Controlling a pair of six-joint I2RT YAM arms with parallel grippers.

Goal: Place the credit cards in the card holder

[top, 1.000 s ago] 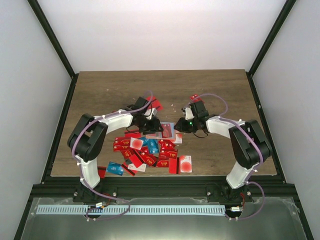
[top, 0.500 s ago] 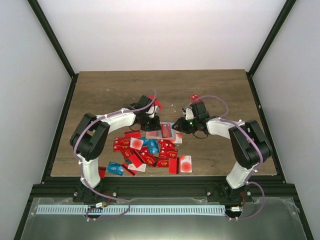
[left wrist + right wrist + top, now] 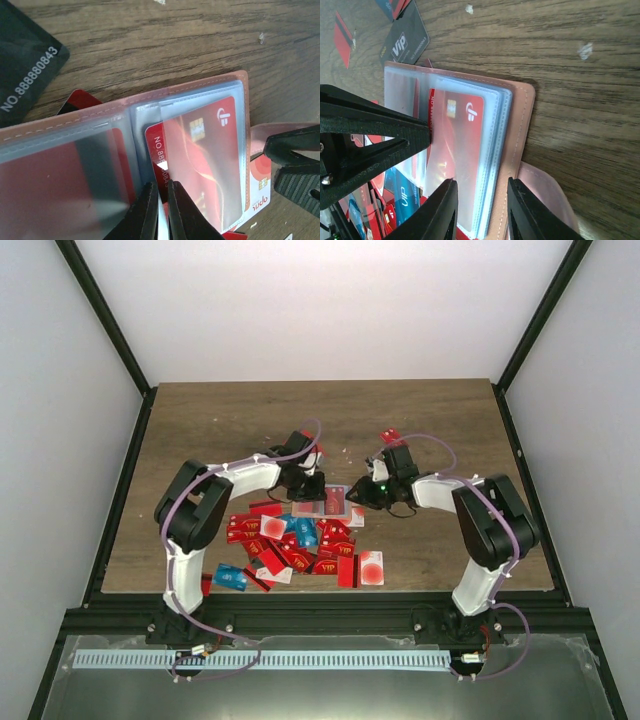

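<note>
Left wrist view showed the insertion step in hand: the left gripper (image 3: 161,184) was clamped on the near corner of a red card (image 3: 205,150) lying partly inside a clear sleeve of the open card holder (image 3: 200,82) on the table (image 3: 150,40); the right gripper (image 3: 481,182) straddled the sleeve stack's edge, jaws apart, though whether they pressed it could not be told; next, by my judgement, the card needed sliding deeper with the holder steadied, then releasing; from above, both arms bent inward, wrists nearly meeting just beyond the loose credit cards (image 3: 300,540).
</note>
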